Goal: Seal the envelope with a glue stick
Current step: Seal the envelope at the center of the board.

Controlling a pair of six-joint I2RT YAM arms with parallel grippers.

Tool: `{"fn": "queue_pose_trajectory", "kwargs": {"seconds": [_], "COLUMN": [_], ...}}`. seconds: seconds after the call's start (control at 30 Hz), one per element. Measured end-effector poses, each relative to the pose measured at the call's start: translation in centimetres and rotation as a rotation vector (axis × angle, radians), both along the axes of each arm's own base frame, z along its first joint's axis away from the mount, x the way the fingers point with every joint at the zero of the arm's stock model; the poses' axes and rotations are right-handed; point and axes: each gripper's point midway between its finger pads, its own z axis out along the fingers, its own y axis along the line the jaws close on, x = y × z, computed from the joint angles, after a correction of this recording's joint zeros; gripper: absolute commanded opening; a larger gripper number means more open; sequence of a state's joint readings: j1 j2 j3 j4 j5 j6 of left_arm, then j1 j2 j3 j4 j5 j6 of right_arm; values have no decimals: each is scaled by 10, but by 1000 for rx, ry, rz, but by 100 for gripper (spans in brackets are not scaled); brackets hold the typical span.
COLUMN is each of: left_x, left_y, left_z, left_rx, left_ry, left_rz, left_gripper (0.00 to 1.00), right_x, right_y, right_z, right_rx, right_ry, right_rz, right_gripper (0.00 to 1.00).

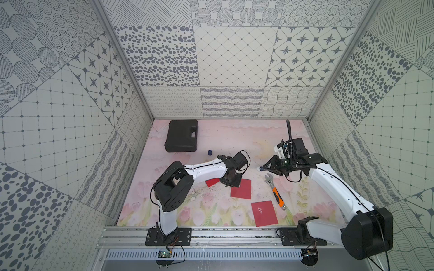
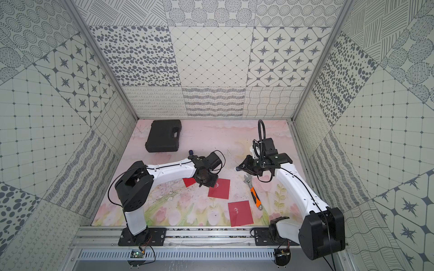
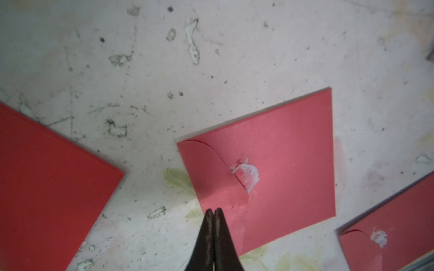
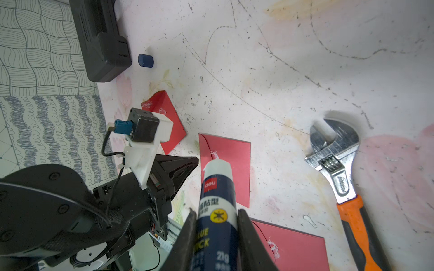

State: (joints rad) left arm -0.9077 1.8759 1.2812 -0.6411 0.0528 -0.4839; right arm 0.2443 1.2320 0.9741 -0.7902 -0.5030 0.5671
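Note:
Three red envelopes lie on the table. My left gripper (image 3: 213,210) is shut and empty, its tips over the folded flap (image 3: 211,169) of the middle envelope (image 3: 281,164) (image 1: 241,189); whether they touch it I cannot tell. White glue residue (image 3: 246,173) sits at the flap's tip. My right gripper (image 4: 217,212) (image 1: 264,168) is shut on the glue stick (image 4: 217,187), which is uncapped, white end forward, held above the table to the right of that envelope. Its dark blue cap (image 4: 145,60) (image 1: 209,152) lies by the black case.
A black case (image 1: 182,136) lies at the back left. An orange-handled adjustable wrench (image 1: 274,191) lies right of the envelopes. Another envelope (image 1: 264,213) lies near the front edge, and a third (image 1: 211,181) is partly under the left wrist.

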Motion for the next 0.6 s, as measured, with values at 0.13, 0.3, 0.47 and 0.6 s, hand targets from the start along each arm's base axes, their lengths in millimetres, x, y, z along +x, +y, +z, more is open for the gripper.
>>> {"fn": "queue_pose_trajectory", "kwargs": {"seconds": [0.13,0.3,0.47,0.6], "left_x": [2,2,3,3], "left_y": [-5,-9,-10,-10], "left_z": [-3,-10,-20,-23], "left_rx": [-11,-12,6,16], "left_ry": [16,36,48,57], "left_rz": [-4,-9,-13,-13], "left_gripper": [3,2,2,1], "right_x": [-1,-1,0,0], "right_y": [0,-2,-2,-3], "right_z": [-1,-1,1,1], "right_rx": [-2,-7,-9,-11], "right_ry": [5,7,4,2], "right_rz": [1,-2,-5,-3], "right_gripper": [0,0,0,0]}}
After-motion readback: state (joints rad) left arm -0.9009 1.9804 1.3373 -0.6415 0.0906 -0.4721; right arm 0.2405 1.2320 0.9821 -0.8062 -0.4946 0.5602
